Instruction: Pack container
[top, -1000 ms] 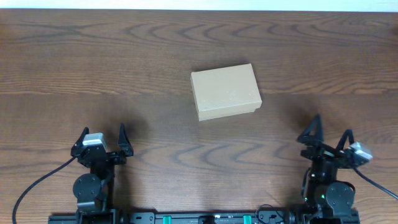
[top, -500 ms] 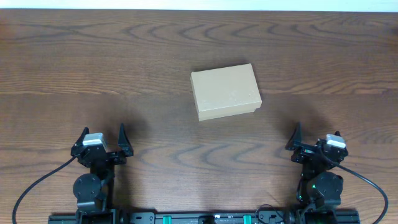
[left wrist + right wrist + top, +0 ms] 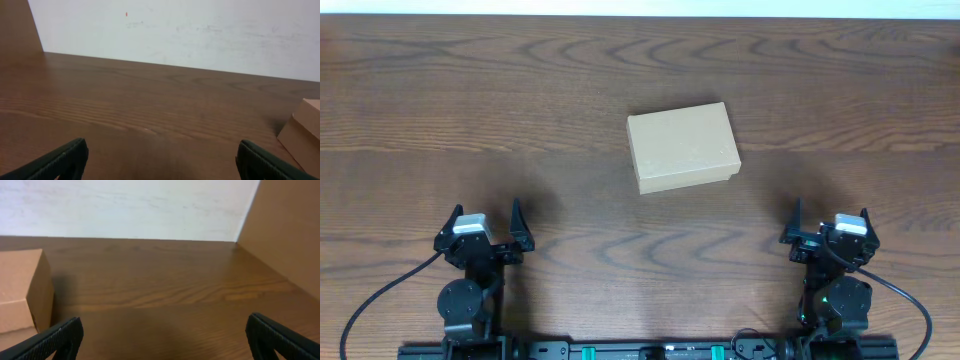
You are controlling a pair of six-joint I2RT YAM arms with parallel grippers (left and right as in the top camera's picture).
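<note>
The container [image 3: 682,147], a small plain tan cardboard box with its lid down, lies near the middle of the wooden table. Its corner shows at the right edge of the left wrist view [image 3: 306,130] and its side at the left edge of the right wrist view [image 3: 22,290]. My left gripper [image 3: 485,220] sits at the front left, open and empty, well short of the box. At the front right my right gripper [image 3: 828,222] is open too, with only bare wood between its fingers [image 3: 60,339].
The dark wooden table [image 3: 470,100] stretches around the box. A white wall [image 3: 190,30] stands behind its far edge. A brown panel [image 3: 290,230] rises at the right side in the right wrist view.
The right arm has swung left and straightened, so its gripper now points squarely up the table. The left arm and the box have stayed still.
</note>
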